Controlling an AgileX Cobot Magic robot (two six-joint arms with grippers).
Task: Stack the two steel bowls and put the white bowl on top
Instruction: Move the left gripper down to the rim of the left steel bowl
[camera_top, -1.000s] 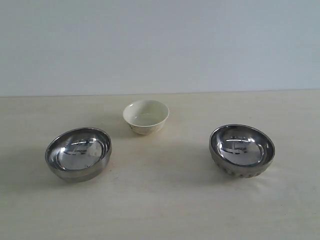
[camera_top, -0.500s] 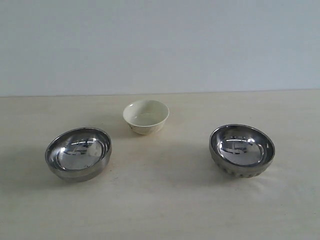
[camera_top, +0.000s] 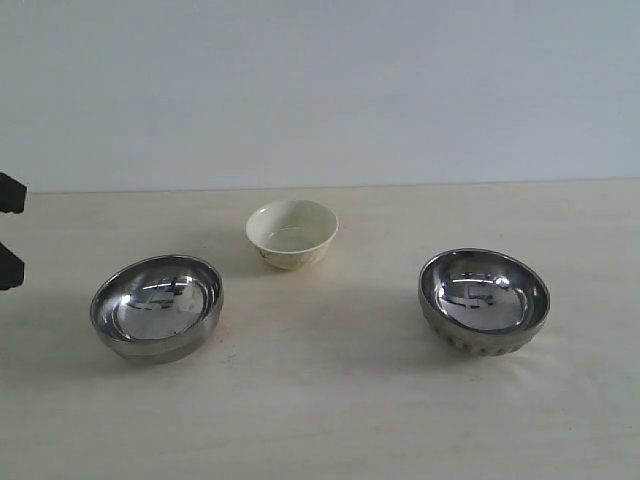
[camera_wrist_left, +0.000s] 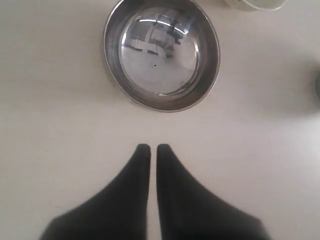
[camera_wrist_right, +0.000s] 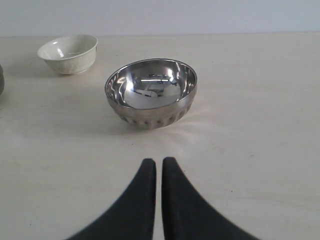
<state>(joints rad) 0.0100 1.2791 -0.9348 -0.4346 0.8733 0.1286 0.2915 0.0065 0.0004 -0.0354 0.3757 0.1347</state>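
Observation:
Two steel bowls stand apart on the table: a smooth one (camera_top: 157, 307) on the left and a ribbed one (camera_top: 484, 301) on the right. The white bowl (camera_top: 292, 233) sits behind and between them. My left gripper (camera_top: 8, 230) shows only as dark tips at the left edge of the exterior view. In its wrist view the left gripper (camera_wrist_left: 150, 147) is shut and empty, a short way from the smooth bowl (camera_wrist_left: 161, 52). My right gripper (camera_wrist_right: 158, 161) is shut and empty, short of the ribbed bowl (camera_wrist_right: 151, 92), with the white bowl (camera_wrist_right: 68, 53) beyond.
The pale wooden table (camera_top: 320, 400) runs back to a plain light wall (camera_top: 320, 90). Only the three bowls stand on it.
The left gripper's dark tips have come into the exterior view at the left edge. The bowls have not moved.

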